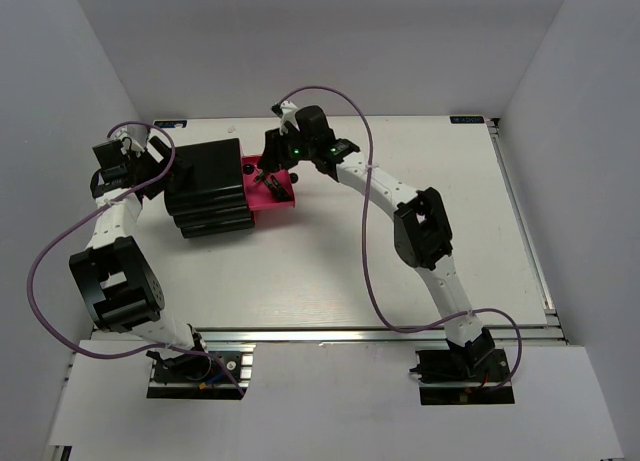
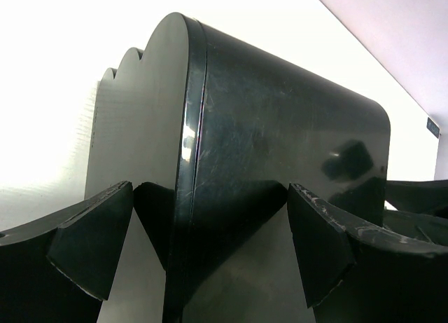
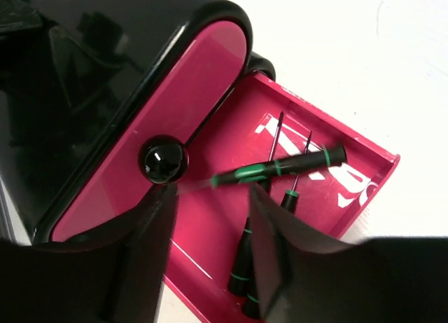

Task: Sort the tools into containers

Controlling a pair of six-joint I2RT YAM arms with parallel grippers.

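The black drawer cabinet (image 1: 205, 186) stands at the table's back left. One magenta-pink drawer (image 1: 283, 203) is pulled out to its right. In the right wrist view, two slim black-and-green screwdrivers (image 3: 243, 263) lie in this drawer (image 3: 374, 179). A third screwdriver (image 3: 294, 163) lies across them, its tip blurred. My right gripper (image 3: 210, 200) hovers just above the drawer (image 1: 277, 169), open, with nothing between its fingers. The drawer above it (image 3: 203, 85) is closed and has a round black knob (image 3: 163, 160). My left gripper (image 2: 210, 190) is wide open astride the cabinet's rear edge (image 2: 189, 127), at its left side (image 1: 160, 173).
White walls close in on the table at the left, back and right. A purple cable (image 1: 368, 251) loops over the right arm and another hangs beside the left arm. The table's metal rail (image 1: 400, 333) runs along the near edge.
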